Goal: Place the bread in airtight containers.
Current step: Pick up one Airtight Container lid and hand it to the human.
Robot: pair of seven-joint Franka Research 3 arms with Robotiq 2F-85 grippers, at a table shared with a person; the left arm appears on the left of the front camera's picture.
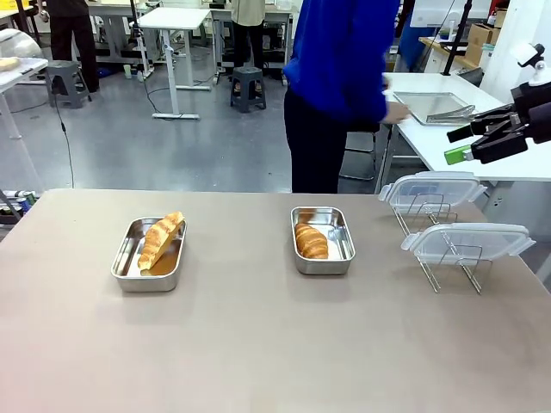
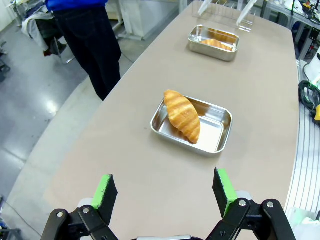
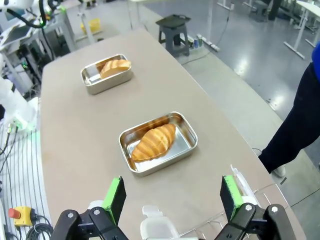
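Note:
Two steel containers stand on the table, each holding one croissant. In the left container the croissant leans tilted, with one end over the far rim. Flat inside the right container lies the other croissant. My left gripper hovers open above the table, short of its container and croissant. My right gripper is open too, high over the table's right end, looking down at its container and croissant. Neither gripper holds anything.
Two clear clip lids rest on a wire rack at the table's right. A person in blue stands beyond the far edge, reaching to a metal tray on a side table.

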